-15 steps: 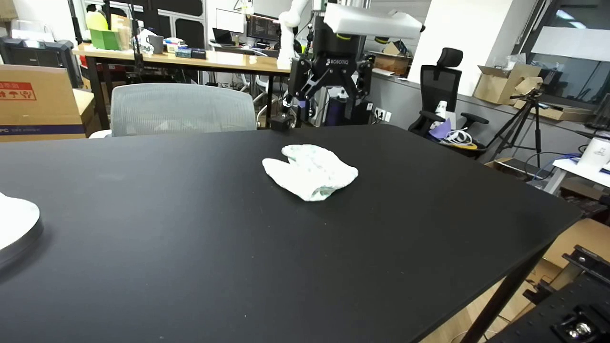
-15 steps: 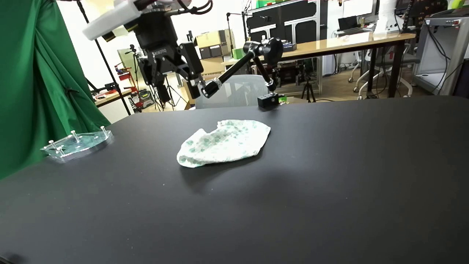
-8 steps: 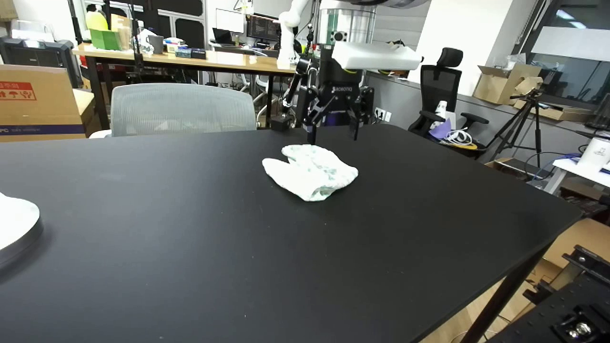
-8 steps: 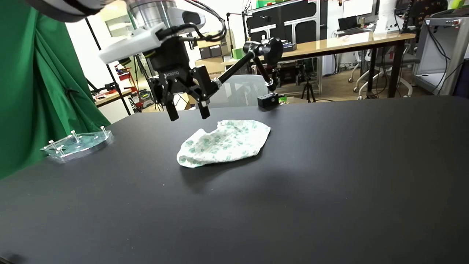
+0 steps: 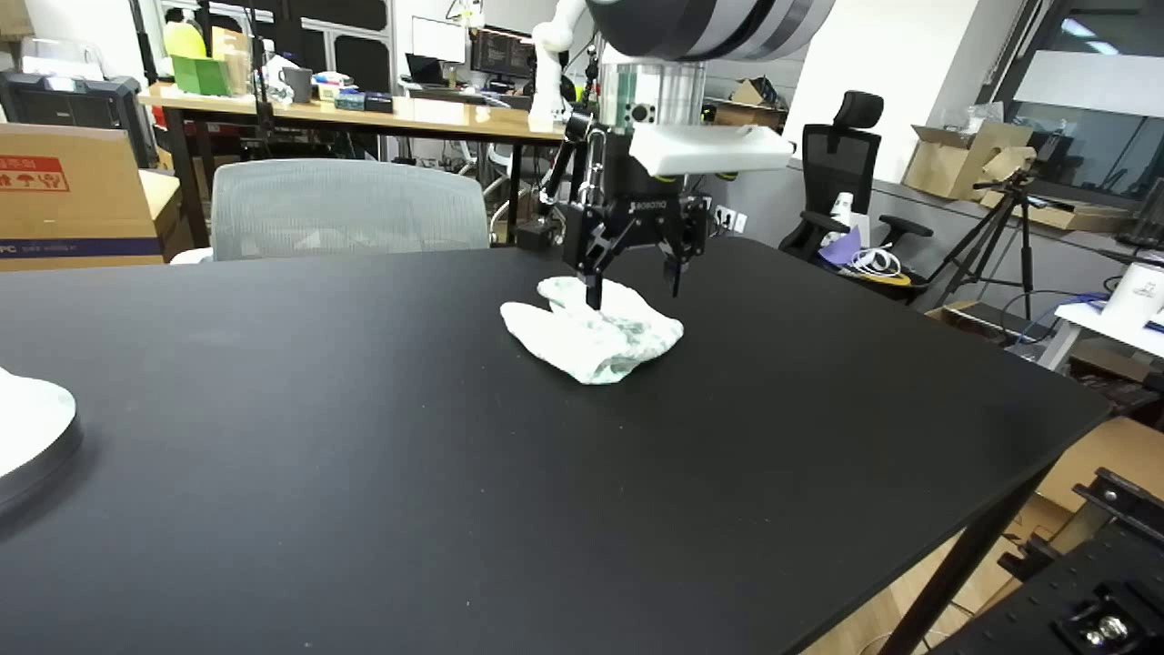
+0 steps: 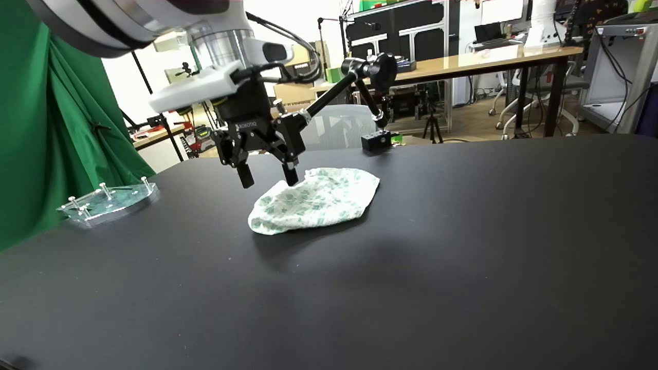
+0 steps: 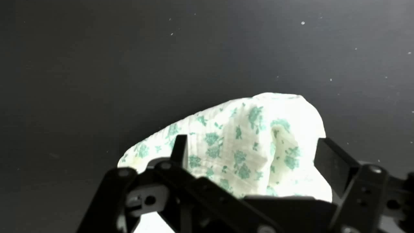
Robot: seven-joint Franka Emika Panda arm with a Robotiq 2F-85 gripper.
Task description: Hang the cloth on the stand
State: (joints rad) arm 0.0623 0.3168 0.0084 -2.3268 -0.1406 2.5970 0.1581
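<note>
Green curtain (image 6: 61, 128), grey chair (image 5: 350, 207), wooden desk (image 5: 432, 112)

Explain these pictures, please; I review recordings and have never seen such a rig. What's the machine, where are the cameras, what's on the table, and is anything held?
The machine is a robot arm tipped by a two-fingered end effector. Both exterior views come from cameras outside the robot; the wrist view looks down past its fingers from a camera on its wrist. On the black table lies a crumpled white cloth with a green print; a clear plate with bolts sits there too, and a jointed black support stands at the far edge. Nothing is held: the fingers are spread, though I can't tell whether one touches the cloth.
</note>
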